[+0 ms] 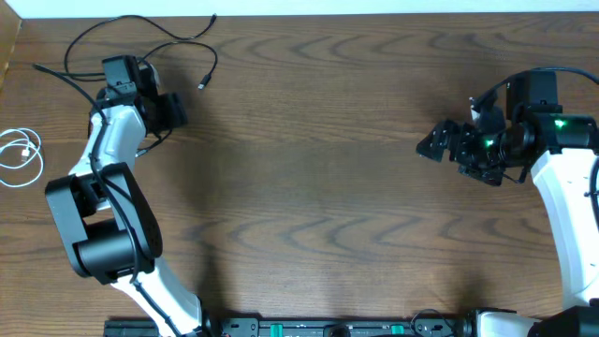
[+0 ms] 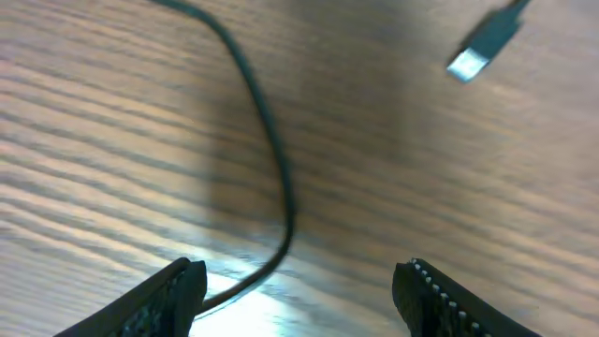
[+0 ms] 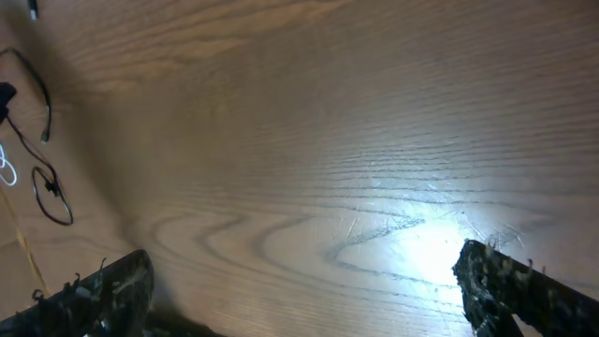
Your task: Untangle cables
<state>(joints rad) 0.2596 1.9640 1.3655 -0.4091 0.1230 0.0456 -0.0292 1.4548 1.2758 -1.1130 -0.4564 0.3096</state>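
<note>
Overhead: the cables (image 1: 140,42) lie at the far left corner of the worktop (image 1: 318,187) as loose, thin loops rather than a tight knot. A white cable (image 1: 21,150) is coiled on its own near the left edge, apart from the black ones. The left claw (image 1: 176,112) sits low among the black strands. The right claw (image 1: 435,143) hangs well apart over bare wood on the right side. I judge the task to be late in the separating step, with the strands mostly spread out.

Left wrist: the left claw (image 2: 299,281) has its fingers (image 2: 178,290) apart and clamps nothing. A black cable (image 2: 271,150) curves down across the wood and passes just inside the left finger, resting on the surface. A plug (image 2: 477,51) lies free at the upper right. The next move probably calls for closing on this strand, or lifting clear and choosing another one, and then drawing it away from its neighbours without dragging them along.

Right wrist: the right claw (image 3: 309,290) stands wide apart and empty. The cables (image 3: 42,183) show only as small shapes far off at the left.

The worktop is brown wood-grain laminate, smooth, with lamp glare under each claw. Only a pale strip (image 1: 309,7) shows beyond its far edge, and the rest of the room is out of view.
</note>
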